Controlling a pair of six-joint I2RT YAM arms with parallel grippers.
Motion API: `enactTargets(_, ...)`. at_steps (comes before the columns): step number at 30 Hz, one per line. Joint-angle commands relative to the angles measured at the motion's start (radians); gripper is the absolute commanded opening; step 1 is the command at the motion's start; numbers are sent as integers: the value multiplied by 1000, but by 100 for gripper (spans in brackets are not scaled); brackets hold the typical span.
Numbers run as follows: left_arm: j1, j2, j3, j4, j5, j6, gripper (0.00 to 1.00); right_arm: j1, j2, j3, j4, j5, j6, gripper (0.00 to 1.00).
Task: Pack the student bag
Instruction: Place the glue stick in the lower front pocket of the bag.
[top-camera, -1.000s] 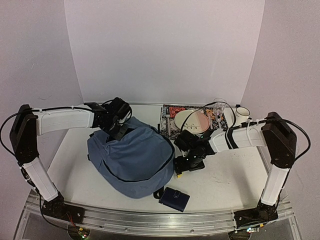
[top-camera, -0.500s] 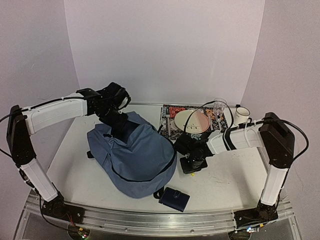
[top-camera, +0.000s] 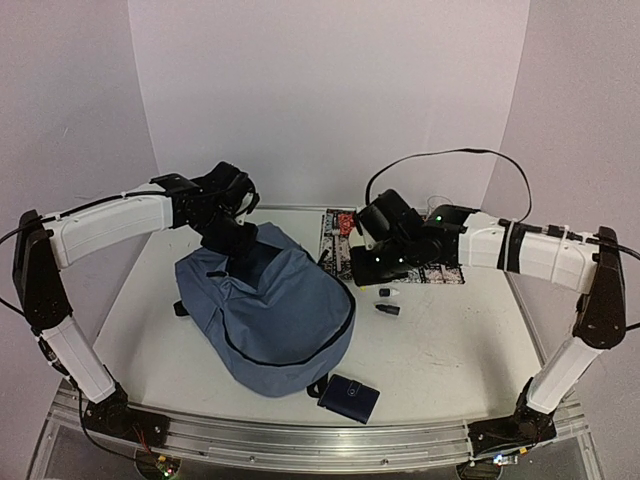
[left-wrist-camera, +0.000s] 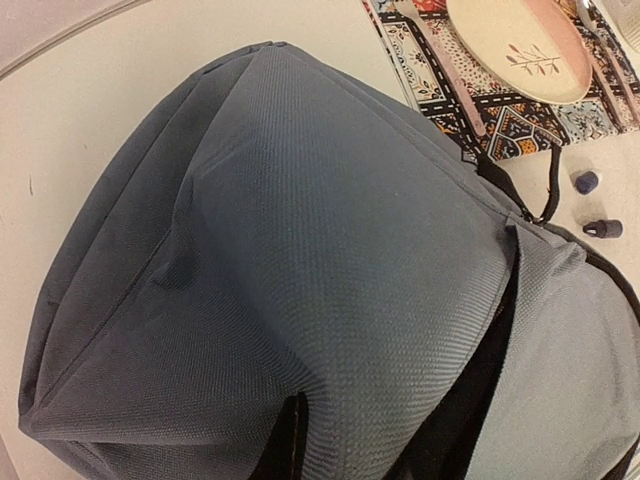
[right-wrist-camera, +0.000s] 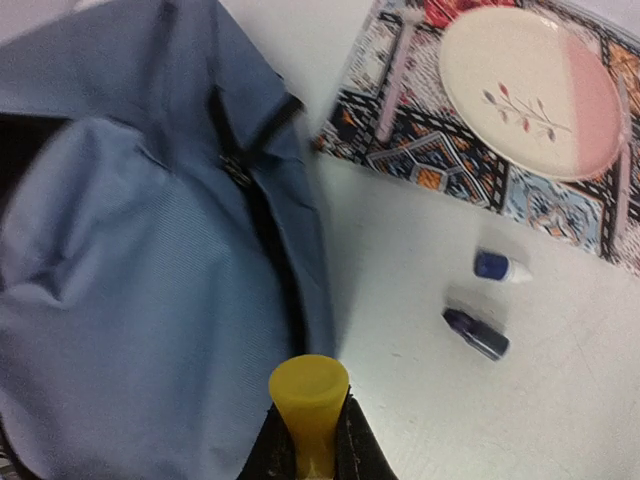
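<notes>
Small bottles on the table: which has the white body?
The blue-capped one, nearer the placemat; the other bottle is dark all over.

The left gripper (top-camera: 232, 248) is gripping the bag (top-camera: 275, 315) at its top fold, where fabric is partly burying the fingertips; the left wrist view is showing them only in part, at its bottom edge. The right arm (top-camera: 500, 245) is covering most of the mat (top-camera: 336, 226) at the table's (top-camera: 440, 350) far edge. The right gripper (right-wrist-camera: 310, 440) is pinching a yellow piece (right-wrist-camera: 309, 385); the picture's bottom edge is cutting off its lower end, and its identity is remaining undetermined. The bag fabric beside it is showing blurred.
</notes>
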Motion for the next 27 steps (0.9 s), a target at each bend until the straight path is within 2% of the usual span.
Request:
enactTargets(1, -4, -44, 107, 49, 126, -66, 0, 6, -1, 75, 119, -144, 33, 0)
enactTargets(7, -4, -25, 139, 50, 268, -127, 0, 20, 95, 145, 366, -313, 159, 2)
enactTargets(12, -4, -18, 143, 51, 289, -149, 0, 29, 231, 237, 511, -461, 250, 2)
enactTargets(19, -4, -28, 129, 50, 245, -138, 0, 33, 416, 355, 569, -455, 336, 3)
enactTargets(20, -4, -29, 127, 50, 232, -137, 0, 33, 433, 365, 570, -438, 343, 6)
enactTargets(22, -4, -29, 122, 50, 214, -131, 0, 34, 455, 379, 573, -408, 345, 19)
enactTargets(25, -4, -26, 110, 49, 189, -121, 0, 34, 460, 400, 571, -380, 311, 42)
enactTargets(27, -4, -25, 98, 49, 170, -113, 0, 34, 442, 400, 559, -361, 268, 49)
